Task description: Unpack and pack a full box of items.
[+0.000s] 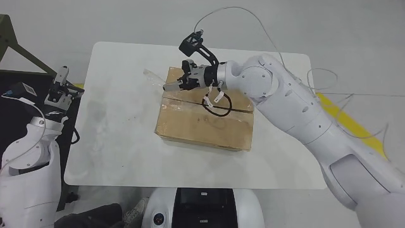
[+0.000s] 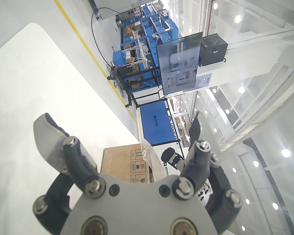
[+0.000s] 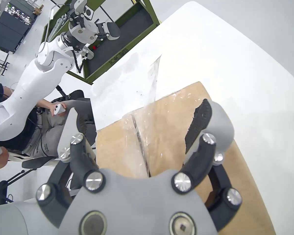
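Right gripper (image 3: 137, 114): fingers wide, above box (image 3: 166, 128) seam, near loose tape (image 3: 153, 79).
Left gripper (image 2: 122, 121): fingers wide, beside table (image 2: 27, 79) edge.
Box: flaps closed, mid-table.

- Box (image 1: 205, 117) on the desk (image 1: 120, 133), near its middle.
- Right jaws above the box's far left corner.
- Left jaws beyond the desk's left edge.

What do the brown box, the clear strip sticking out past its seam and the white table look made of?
Brown box: matte cardboard, judging by its dull tan faces and flap seam. Clear strip: glossy plastic packing tape, see-through with glints. White table: smooth, faintly shiny top, perhaps laminate or painted board; cannot tell which.
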